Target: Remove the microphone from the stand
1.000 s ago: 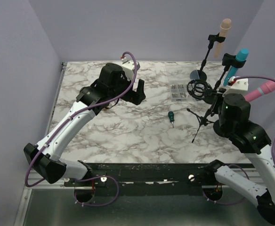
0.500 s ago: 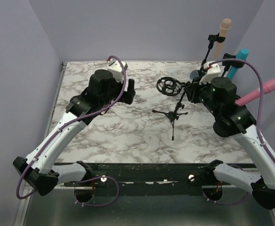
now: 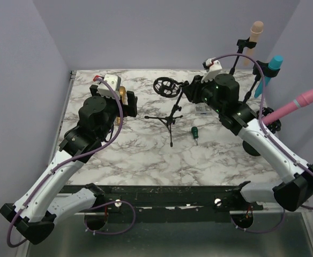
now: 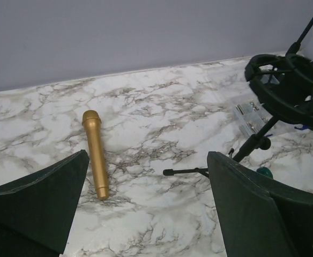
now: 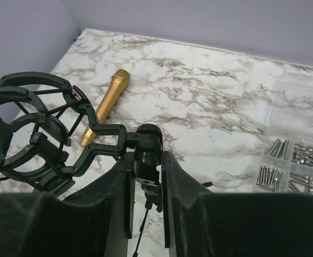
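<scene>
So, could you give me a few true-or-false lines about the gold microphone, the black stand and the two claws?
1. The slim gold microphone lies flat on the white marble table. True.
2. The left gripper grips the gold microphone. False: its jaws stand open and empty, above the table.
3. The right gripper is clamped on the black tripod stand. True.
4. The black ring-shaped cradle on top of that stand holds a microphone. False: the cradle is empty.
</scene>
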You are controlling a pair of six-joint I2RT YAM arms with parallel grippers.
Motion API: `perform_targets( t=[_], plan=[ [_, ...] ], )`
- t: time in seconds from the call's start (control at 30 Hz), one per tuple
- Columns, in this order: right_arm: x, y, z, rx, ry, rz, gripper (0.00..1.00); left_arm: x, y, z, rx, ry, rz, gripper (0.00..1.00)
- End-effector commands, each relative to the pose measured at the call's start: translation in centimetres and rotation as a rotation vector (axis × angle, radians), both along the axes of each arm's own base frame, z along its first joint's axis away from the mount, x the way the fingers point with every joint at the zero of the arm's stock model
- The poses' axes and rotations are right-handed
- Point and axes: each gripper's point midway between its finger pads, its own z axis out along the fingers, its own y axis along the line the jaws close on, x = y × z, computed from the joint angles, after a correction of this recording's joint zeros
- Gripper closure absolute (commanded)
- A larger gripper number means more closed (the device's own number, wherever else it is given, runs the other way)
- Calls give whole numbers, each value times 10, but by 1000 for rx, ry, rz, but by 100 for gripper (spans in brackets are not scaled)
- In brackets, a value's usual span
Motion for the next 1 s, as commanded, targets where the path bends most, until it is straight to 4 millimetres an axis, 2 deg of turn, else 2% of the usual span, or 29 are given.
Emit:
perform_targets(
  t=[0.0, 0.1, 0.2, 0.3, 0.4, 0.57, 0.7, 0.87, 0.97],
  plan=[
    [35, 8, 34, 87, -120, -136, 99, 7, 10, 12, -11, -60, 64, 4],
    [45, 12, 15, 17, -122, -230, 99, 7, 8, 11, -13, -57, 55, 4],
    [44, 16, 6, -32, -158, -315, 99, 5, 8, 12, -22, -69, 47, 4],
    [45, 10, -9, -57, -158, -408, 99, 4, 10, 14, -28, -81, 53, 4],
    [45, 13, -24, -86, -127, -434, 97, 4, 9, 14, -29, -83, 50, 4],
    [41, 26, -44, -135, -78, -400, 71, 5, 9, 13, -29, -80, 52, 4],
    [36, 30, -49, -145, -44, -371, 61, 4, 12, 14, -38, -88, 57, 4],
    [23, 36, -46, -134, -4, -299, 35, 3, 11, 15, -43, -93, 54, 4],
    [12, 32, -40, -129, 9, -269, 25, 3, 9, 14, -48, -88, 43, 4]
  ],
)
